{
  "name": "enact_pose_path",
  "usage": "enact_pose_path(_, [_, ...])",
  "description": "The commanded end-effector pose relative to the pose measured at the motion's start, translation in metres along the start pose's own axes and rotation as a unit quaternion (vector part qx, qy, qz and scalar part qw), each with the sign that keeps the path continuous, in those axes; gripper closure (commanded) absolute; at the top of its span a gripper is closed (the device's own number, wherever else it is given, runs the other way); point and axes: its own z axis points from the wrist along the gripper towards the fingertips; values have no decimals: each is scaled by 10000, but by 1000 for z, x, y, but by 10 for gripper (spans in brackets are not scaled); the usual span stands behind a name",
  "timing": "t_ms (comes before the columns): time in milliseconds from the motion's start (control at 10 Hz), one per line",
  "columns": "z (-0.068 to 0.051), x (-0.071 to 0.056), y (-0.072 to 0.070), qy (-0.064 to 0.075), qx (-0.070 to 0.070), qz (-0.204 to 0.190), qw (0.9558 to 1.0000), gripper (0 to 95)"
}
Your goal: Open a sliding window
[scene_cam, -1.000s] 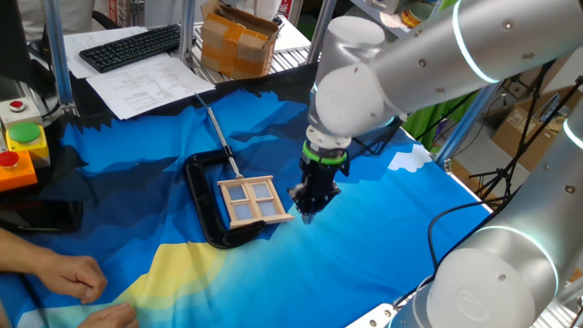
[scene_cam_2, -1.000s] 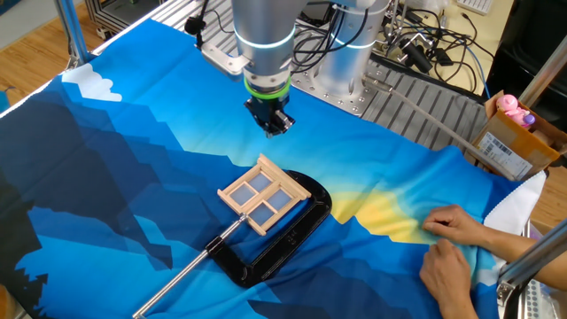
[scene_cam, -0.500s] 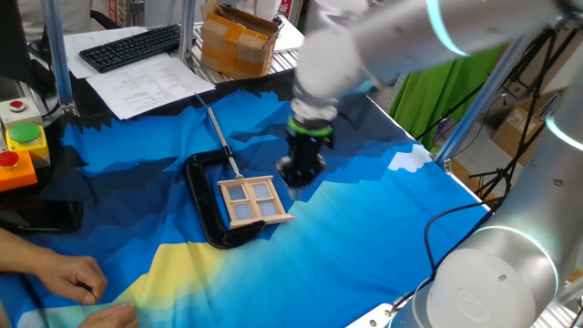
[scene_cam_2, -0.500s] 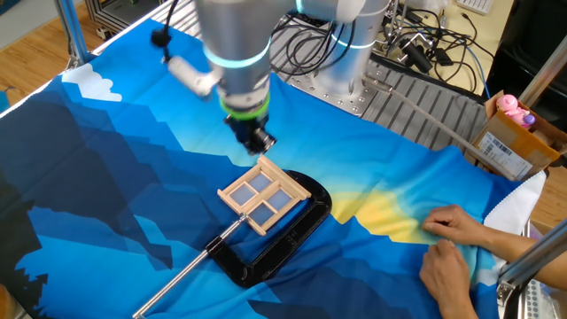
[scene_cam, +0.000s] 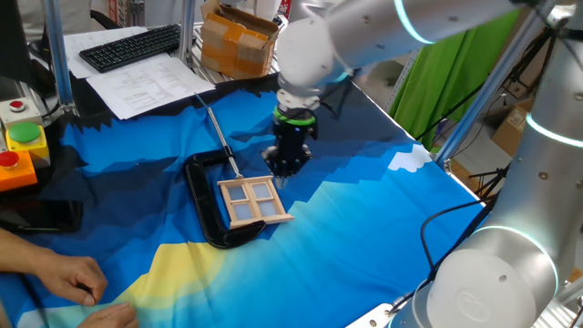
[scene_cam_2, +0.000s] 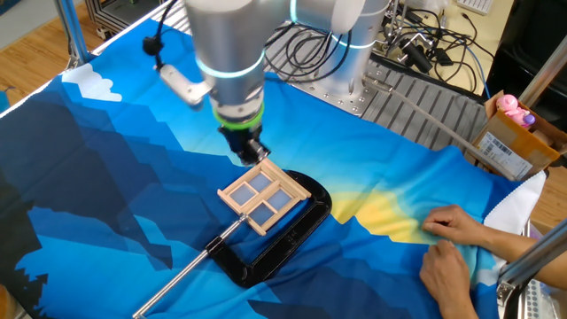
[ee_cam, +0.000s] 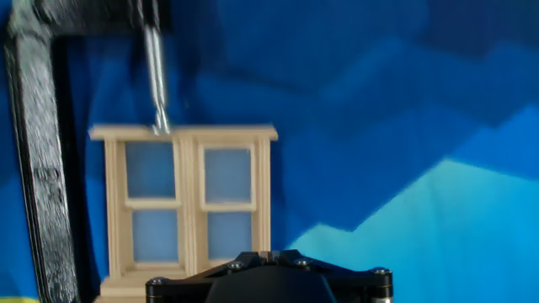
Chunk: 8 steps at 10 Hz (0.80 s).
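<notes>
Since last frame, pincer (scene_cam: 284,169) shifted to sliding window (scene_cam: 252,201) edge — jaw state unclear.

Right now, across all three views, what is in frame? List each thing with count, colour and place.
sliding window: one, light wood, bluish panes, flat on the cloth inside the clamp.
C-clamp: one, black, metal screw rod, around the window.
cloth: one, blue and yellow, covering the table.
keyboard: one, black, far edge.
cardboard box: one, brown, beside the keyboard.
person's hands: two, on the cloth's edge.
tool: one, black, at the window's edge; open or shut unclear.
</notes>
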Motion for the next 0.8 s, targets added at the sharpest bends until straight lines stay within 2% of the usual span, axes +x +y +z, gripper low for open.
enact_pose_path(100, [7,-10,4,83,-99,519,9986,950])
enact_pose_path(200, [9,-12,3,213,-108,777,9967,950])
enact_pose_path(400, [11,-14,2,349,-169,1118,9930,950])
enact_pose_path(500, [14,-13,3,374,-197,1385,9895,950])
enact_pose_path(600, [17,-11,5,400,-229,1620,9857,950])
enact_pose_path(800, [23,-4,9,476,-428,2201,9734,950])
